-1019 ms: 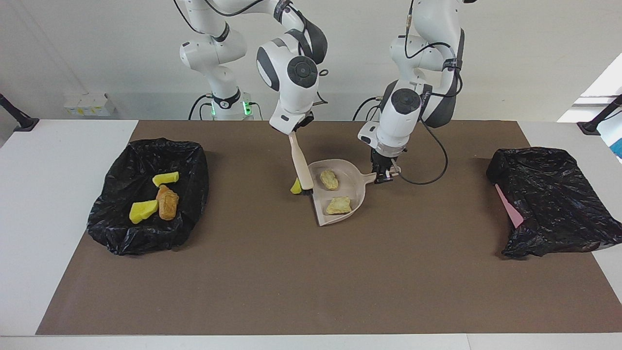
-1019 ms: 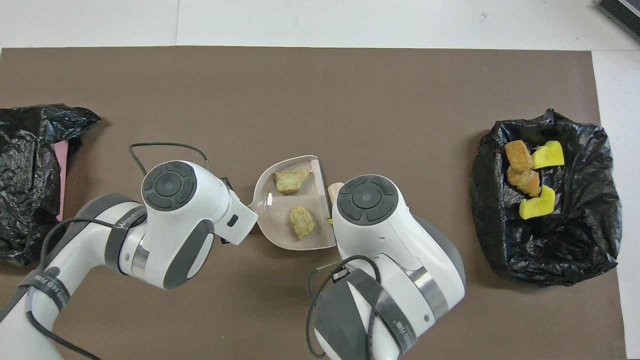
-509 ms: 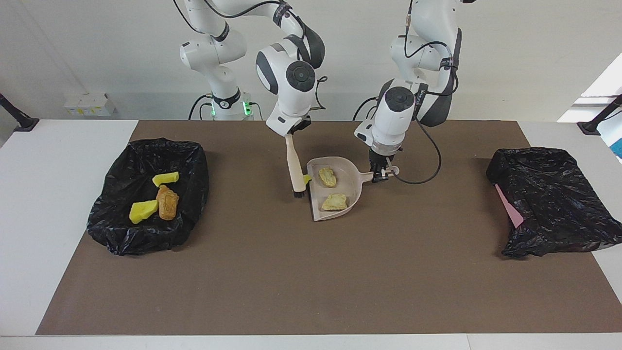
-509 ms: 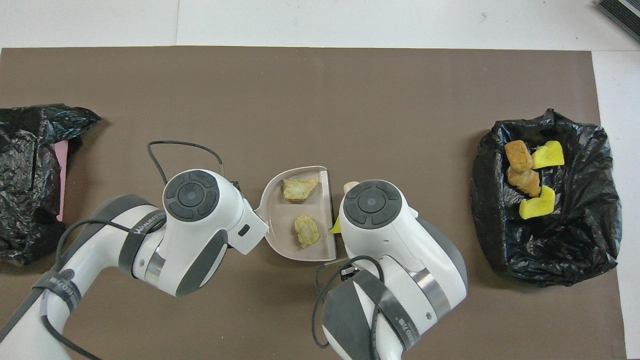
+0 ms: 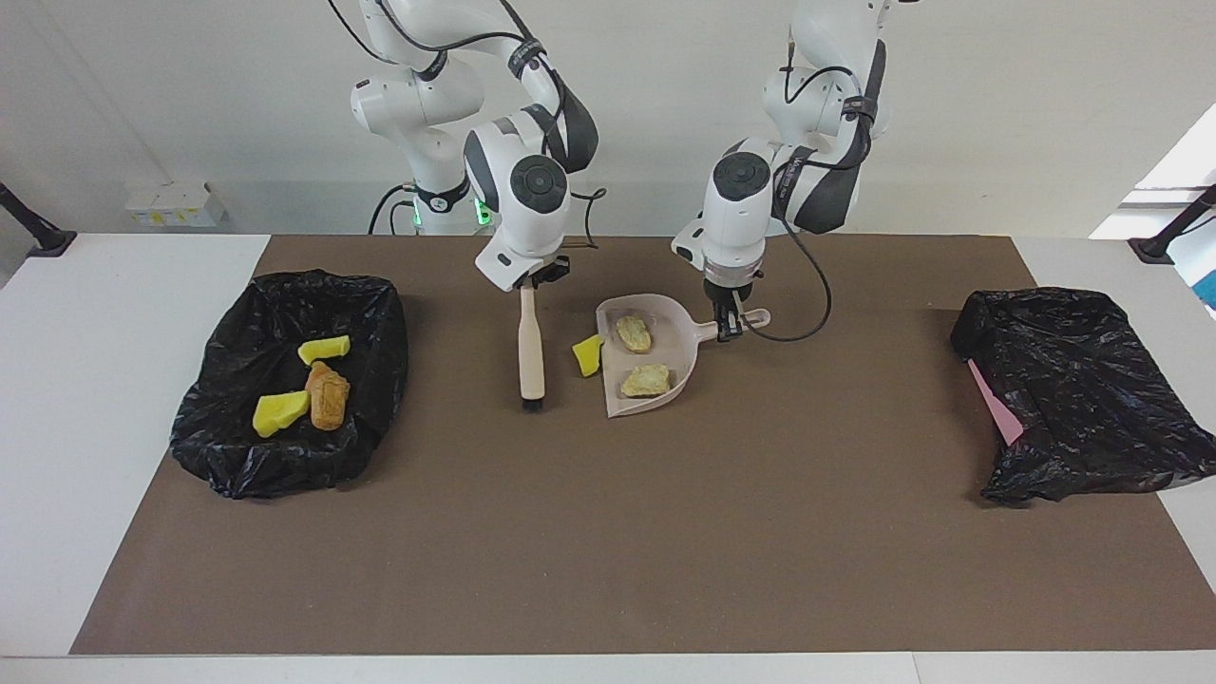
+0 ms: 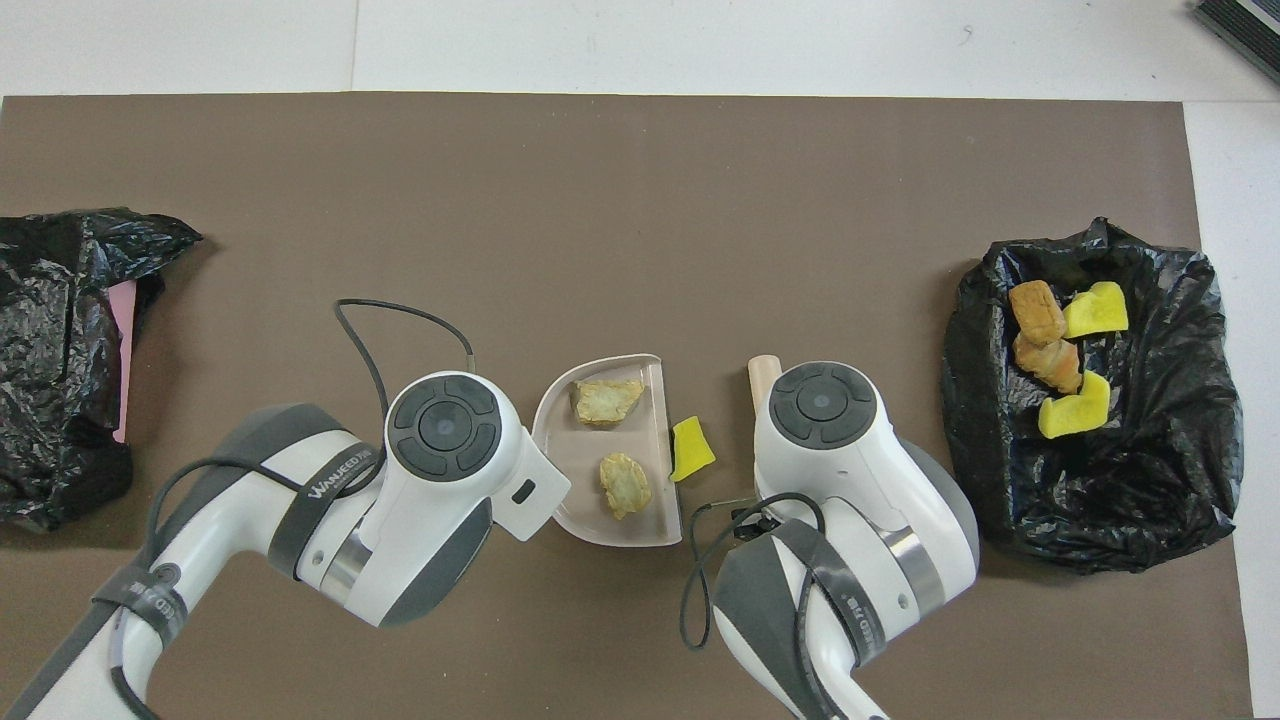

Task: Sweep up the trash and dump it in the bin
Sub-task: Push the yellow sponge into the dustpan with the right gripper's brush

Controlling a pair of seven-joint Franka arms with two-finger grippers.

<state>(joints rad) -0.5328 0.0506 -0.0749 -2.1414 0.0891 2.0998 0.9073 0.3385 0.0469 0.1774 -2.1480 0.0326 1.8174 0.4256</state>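
My right gripper (image 5: 532, 281) is shut on the top of a beige brush (image 5: 532, 351) that hangs bristles down over the mat; only its tip (image 6: 764, 372) shows from overhead. My left gripper (image 5: 727, 326) is shut on the handle of the beige dustpan (image 5: 679, 332), which holds two tan lumps (image 5: 633, 333) (image 5: 645, 380). A yellow sponge chunk (image 5: 588, 353) lies on the mat at the pan's mouth, between pan and brush. In the overhead view the pan (image 6: 556, 425) holds the lumps (image 6: 607, 398) (image 6: 626, 484), and the chunk (image 6: 691, 447) lies beside it.
A bin lined with a black bag (image 5: 375, 351) (image 6: 1150, 490) stands at the right arm's end and holds two yellow chunks and brown lumps (image 5: 328, 394). Another crumpled black bag (image 5: 1073, 394) (image 6: 50, 330) with a pink edge lies at the left arm's end.
Both arms moved toward the right arm's end. The pan slid nearer to the robots. The brush swung away from the pan's mouth, and the yellow chunk now lies uncovered between them.
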